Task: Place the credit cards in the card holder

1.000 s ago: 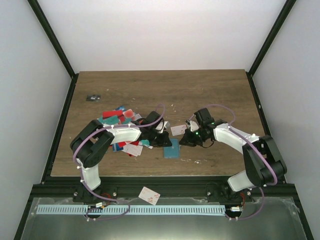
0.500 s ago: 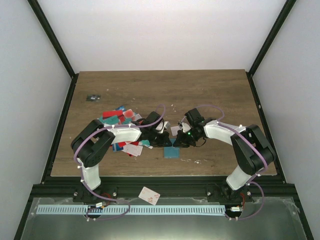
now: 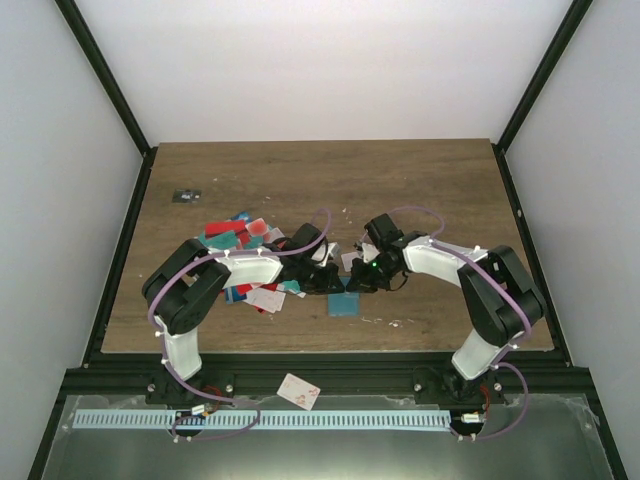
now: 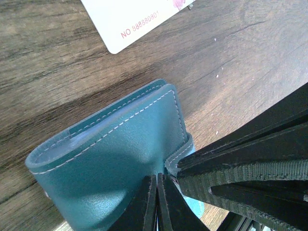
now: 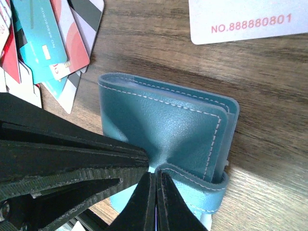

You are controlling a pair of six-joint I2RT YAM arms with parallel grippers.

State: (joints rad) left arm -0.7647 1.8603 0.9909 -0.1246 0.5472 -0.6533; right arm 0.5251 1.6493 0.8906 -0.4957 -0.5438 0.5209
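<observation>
A brown wooden table [image 3: 420, 170] with dark grain fills the middle of the scene. Near the table's far left corner lies a small dark object [image 3: 185, 195], too small to identify. A few white specks [image 3: 385, 322] dot the table towards its near edge. Behind the table rises a plain white wall [image 3: 320, 70], with slanted black frame posts [image 3: 107, 78] at the table's far corners. Along the table's near edge runs a black rail [image 3: 340, 372], and nearer than that is a grey metal shelf [image 3: 560, 440] carrying a white toothed strip [image 3: 330, 420].
</observation>
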